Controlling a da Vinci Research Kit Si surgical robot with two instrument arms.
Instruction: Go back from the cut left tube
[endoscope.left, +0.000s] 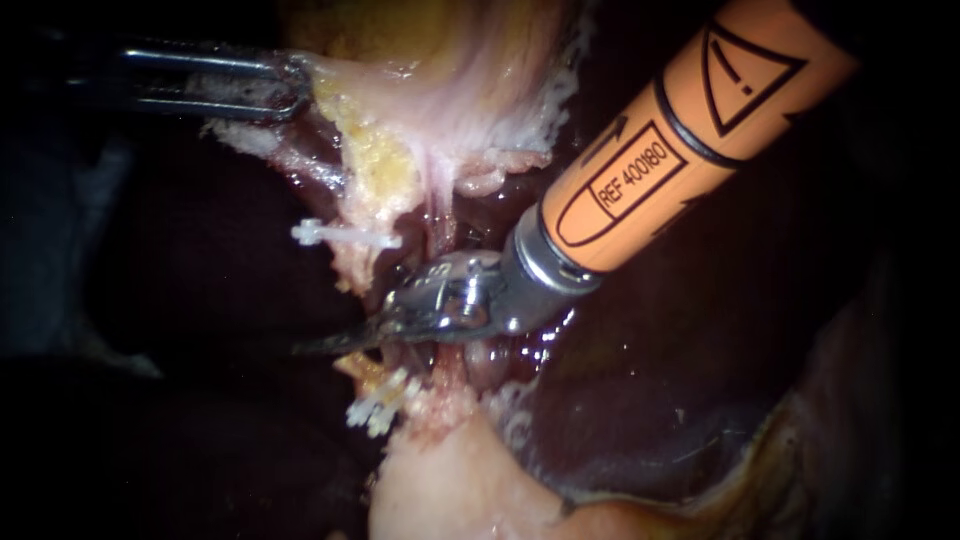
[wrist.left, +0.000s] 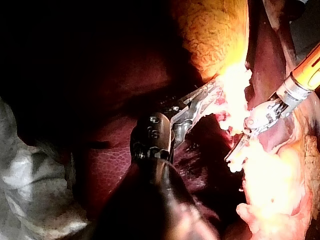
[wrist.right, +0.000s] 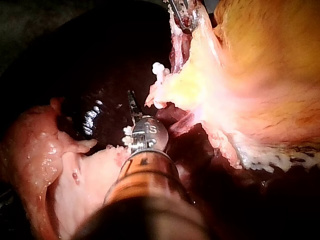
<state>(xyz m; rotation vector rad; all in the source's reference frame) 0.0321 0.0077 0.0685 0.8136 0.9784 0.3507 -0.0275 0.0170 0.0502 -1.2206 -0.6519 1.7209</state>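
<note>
Your left instrument (endoscope.left: 287, 88) comes in from the upper left, its jaws closed on the edge of the gallbladder (endoscope.left: 440, 90), which lies across the top; below that, the upper clip (endoscope.left: 345, 236) sits across the upper stump of the cut tube (endoscope.left: 352, 268); your right instrument (endoscope.left: 335, 343) enters from the upper right and lies across the gap under that stump, tip pointing left; the lower clips (endoscope.left: 378, 408) sit just below the tip; the liver (endoscope.left: 650, 400) lies behind and on both sides.

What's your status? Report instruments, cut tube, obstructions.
Left instrument shut on pale tissue. Right instrument, jaws shut, in the gap of the cut tube, between upper clip and lower clips. Nothing seen blocking its way back.
</note>
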